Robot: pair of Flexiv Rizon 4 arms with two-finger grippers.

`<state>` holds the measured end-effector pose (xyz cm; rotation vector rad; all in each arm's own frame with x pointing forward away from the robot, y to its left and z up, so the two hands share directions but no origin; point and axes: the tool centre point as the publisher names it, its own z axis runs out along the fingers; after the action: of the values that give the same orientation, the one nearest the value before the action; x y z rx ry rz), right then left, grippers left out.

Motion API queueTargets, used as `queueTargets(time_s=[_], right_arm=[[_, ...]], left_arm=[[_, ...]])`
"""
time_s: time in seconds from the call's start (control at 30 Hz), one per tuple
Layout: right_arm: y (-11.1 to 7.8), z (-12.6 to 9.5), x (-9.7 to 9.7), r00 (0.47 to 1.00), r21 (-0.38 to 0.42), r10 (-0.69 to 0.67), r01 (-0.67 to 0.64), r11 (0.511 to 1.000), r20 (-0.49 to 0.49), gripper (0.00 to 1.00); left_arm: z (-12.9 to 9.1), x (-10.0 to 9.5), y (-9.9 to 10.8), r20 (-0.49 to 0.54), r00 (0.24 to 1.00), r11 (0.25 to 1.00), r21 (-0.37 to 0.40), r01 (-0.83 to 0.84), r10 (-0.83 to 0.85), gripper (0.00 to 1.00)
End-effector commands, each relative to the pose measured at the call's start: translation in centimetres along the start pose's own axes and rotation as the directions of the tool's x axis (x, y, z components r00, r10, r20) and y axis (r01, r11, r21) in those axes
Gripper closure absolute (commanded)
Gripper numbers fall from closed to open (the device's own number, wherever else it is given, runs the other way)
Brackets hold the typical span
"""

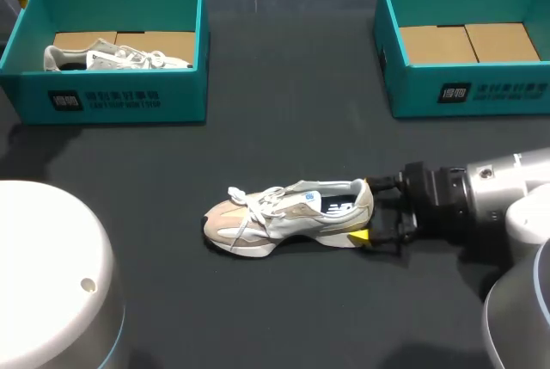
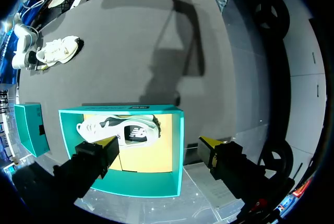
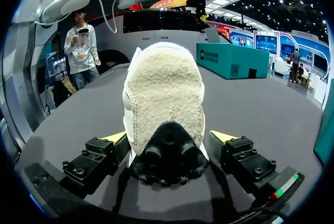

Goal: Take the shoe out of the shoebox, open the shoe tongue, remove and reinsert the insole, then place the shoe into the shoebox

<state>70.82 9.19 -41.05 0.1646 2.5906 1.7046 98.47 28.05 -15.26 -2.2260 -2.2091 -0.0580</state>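
The right tool point(image 3: 169, 136) is sitting released, its fingers straddling the heel of the shoe point(image 1: 284, 214), which is standing mid-tabletop point(image 1: 284, 111); narrow gaps are showing on both sides. Farther back, the left tool point(image 2: 159, 141) is hanging spread above the left shoebox point(image 1: 112, 98), whose wall is partly hiding a second shoe point(image 1: 116, 58). The right shoebox point(image 1: 464, 94) is running off-frame.

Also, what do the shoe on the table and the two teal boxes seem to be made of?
Shoe: seemingly mesh and suede-like panels, matte, with woven laces; its heel patch looks fuzzy, like terry. The left teal box and right teal box: likely cardboard, as brown flaps show inside; the outside is matte and printed.
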Motion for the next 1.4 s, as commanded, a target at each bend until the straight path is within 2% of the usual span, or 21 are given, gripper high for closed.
queueTargets(time_s=[0.03,1.0,1.03,1.07,1.1,1.13,1.2,1.4], right_arm=[[0.0,0.5,-0.1,1.0,-0.004,-0.002,0.002,1.0,-0.001,0.0],[0.7,2.4,-0.2,0.999,-0.016,-0.019,0.019,1.0,-0.039,0.0],[0.6,2.4,-0.2,0.999,-0.017,-0.018,0.018,1.0,-0.039,0.1],[0.6,2.4,-0.2,0.999,-0.017,-0.018,0.017,1.0,-0.039,0.42],[0.6,2.4,-0.2,0.999,-0.018,-0.018,0.017,1.0,-0.039,0.56],[0.6,2.4,-0.2,0.999,-0.019,-0.019,0.018,1.0,-0.039,0.65],[0.6,2.5,-0.2,0.999,-0.019,-0.022,0.021,1.0,-0.037,0.98],[0.8,2.5,-0.1,0.999,-0.014,-0.027,0.027,1.0,-0.031,1.0]], left_arm=[[0.0,0.1,-0.1,-0.002,1.0,1.0,-0.001,-0.001,0.001,0.0],[0.0,0.1,-0.1,-0.002,1.0,1.0,-0.001,-0.001,0.001,0.0],[0.0,0.1,-0.1,-0.002,1.0,1.0,-0.001,-0.001,0.001,0.0],[0.0,0.1,-0.1,-0.002,1.0,1.0,-0.001,-0.001,0.001,0.0],[0.0,0.1,-0.1,-0.002,1.0,1.0,-0.001,-0.001,0.001,0.0],[0.0,0.1,-0.1,-0.002,1.0,1.0,-0.001,-0.001,0.001,0.0],[0.0,0.1,-0.1,-0.002,1.0,1.0,-0.001,-0.001,0.001,0.0],[0.0,0.1,-0.1,-0.002,1.0,1.0,-0.001,-0.001,0.001,0.0]])
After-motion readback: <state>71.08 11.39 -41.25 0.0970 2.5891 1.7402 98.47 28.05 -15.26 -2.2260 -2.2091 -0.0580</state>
